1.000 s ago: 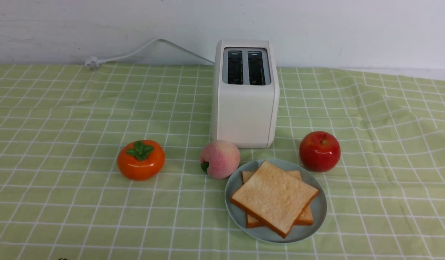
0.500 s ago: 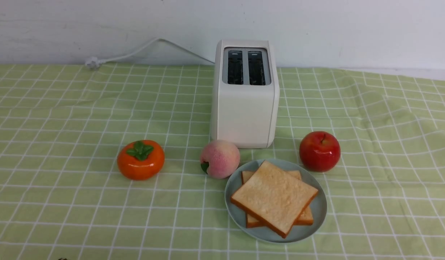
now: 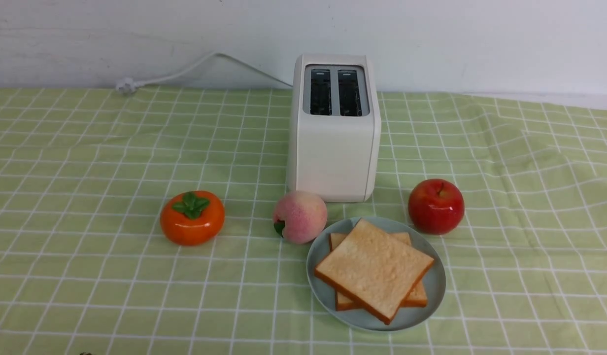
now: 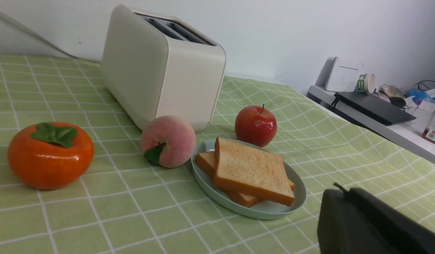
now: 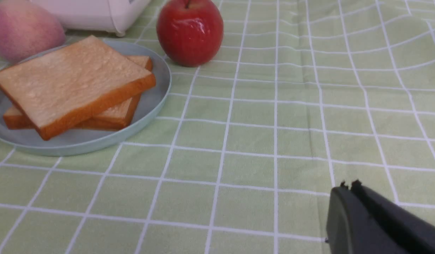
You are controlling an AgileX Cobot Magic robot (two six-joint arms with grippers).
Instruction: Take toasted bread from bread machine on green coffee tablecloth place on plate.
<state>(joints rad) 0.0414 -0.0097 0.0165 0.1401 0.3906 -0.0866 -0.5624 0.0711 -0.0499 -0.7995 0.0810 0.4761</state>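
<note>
Over on your far left, a white power cord (image 3: 185, 71) trails along the wall onto the light green cloth with a thin white grid (image 3: 86, 276). Next you come to a glossy orange persimmon with a green leafy cap (image 3: 191, 218), standing alone on the cloth, well apart from everything else. Moving right, a fuzzy pink peach (image 3: 300, 217) sits just in front of the boxy cream-white two-slot toaster (image 3: 334, 148), and both slots in its grey top look dark, with no bread in them. The peach is right against the rim of the round pale blue-green plate (image 3: 434, 286); touching or a hair apart, you can't quite call it. On that plate lie both square golden slices of toast with orange-brown crusts (image 3: 375, 268), stacked flat, the upper one turned at an angle so the corners of the lower one peek out. Just past the plate's far right edge stands a shiny red apple (image 3: 436, 206), near the plate but not on it.

Your tools now. In its own wrist view the left gripper (image 4: 339, 190) shows as a dark block, jaws pressed together, carrying nothing, hanging above the cloth near the plate. The right gripper (image 5: 348, 184) is the same: jaws pinched closed, nothing between them, over bare cloth, well to the right of the plate.
</note>
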